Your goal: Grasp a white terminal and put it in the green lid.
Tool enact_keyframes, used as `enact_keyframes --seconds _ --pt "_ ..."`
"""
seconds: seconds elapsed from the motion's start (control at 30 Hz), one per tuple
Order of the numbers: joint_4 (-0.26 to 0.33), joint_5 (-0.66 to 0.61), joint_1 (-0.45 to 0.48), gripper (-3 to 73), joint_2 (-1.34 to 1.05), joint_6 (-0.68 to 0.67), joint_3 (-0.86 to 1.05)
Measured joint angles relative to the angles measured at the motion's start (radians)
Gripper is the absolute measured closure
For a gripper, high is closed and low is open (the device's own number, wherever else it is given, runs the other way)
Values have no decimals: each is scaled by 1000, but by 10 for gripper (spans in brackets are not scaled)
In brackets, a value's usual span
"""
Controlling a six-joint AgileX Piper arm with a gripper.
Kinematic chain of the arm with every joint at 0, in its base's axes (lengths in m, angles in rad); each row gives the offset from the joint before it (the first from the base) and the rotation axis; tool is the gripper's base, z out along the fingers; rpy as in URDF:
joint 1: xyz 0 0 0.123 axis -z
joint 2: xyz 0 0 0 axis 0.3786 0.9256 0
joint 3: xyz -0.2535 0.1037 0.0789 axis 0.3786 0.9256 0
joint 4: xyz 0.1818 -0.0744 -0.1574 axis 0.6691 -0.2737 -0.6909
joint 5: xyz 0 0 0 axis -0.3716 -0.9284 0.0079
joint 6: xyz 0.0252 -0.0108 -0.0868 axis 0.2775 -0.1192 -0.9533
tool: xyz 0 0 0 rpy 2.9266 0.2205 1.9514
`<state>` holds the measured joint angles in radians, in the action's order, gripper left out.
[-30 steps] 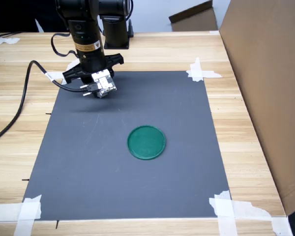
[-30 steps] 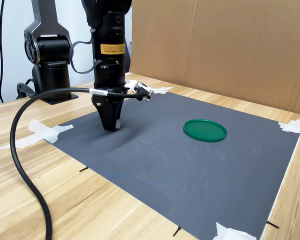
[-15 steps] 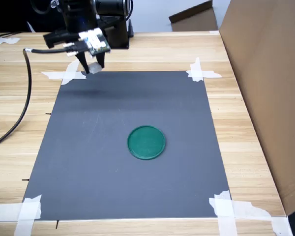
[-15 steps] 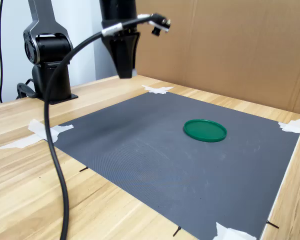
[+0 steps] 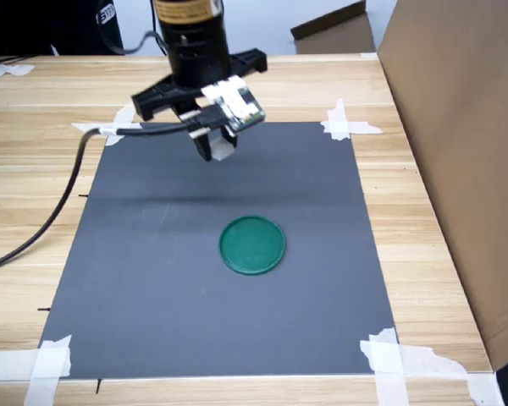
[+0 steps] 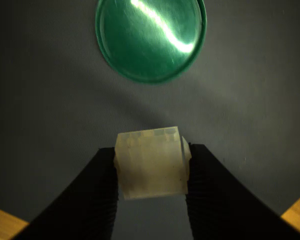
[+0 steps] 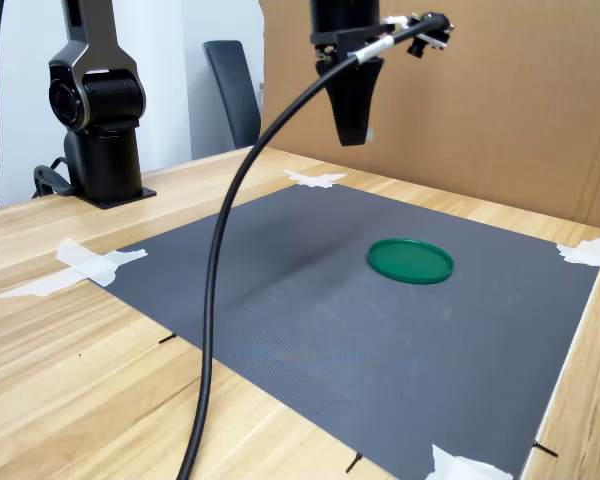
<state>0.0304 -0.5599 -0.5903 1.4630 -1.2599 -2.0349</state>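
Note:
My gripper (image 6: 151, 167) is shut on the white terminal (image 6: 150, 162), a small pale blocky piece pinched between the two black fingers (image 6: 97, 195). In the first exterior view the gripper (image 5: 218, 150) hangs high above the dark mat, up and to the left of the green lid (image 5: 251, 244), and the terminal (image 5: 223, 150) peeks out at its tip. In the second exterior view the gripper (image 7: 354, 132) hovers well above the mat, left of the green lid (image 7: 410, 260). In the wrist view the empty lid (image 6: 150, 37) lies flat on the mat ahead of the fingers.
A dark grey mat (image 5: 152, 279) is taped at its corners to the wooden table (image 5: 423, 220). A cardboard wall (image 5: 466, 127) stands along the first exterior view's right. The arm's black base (image 7: 98, 120) and a hanging black cable (image 7: 220, 300) are at the second exterior view's left.
The gripper lifted off the mat's far left corner with the terminal, then swung high through the air toward the green lid. The lid has not moved.

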Motion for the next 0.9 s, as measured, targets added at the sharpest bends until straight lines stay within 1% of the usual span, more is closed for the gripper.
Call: enact_keyframes --seconds 0.1,0.2,0.33,0.57,0.9 --pt "-25 14 -36 373 45 28 -31" --pt "-87 64 -103 373 163 58 -81" --pt "-97 84 -111 373 242 79 -85" --pt "-111 140 -111 373 300 82 -89" --pt "-117 151 -111 373 360 89 -94"
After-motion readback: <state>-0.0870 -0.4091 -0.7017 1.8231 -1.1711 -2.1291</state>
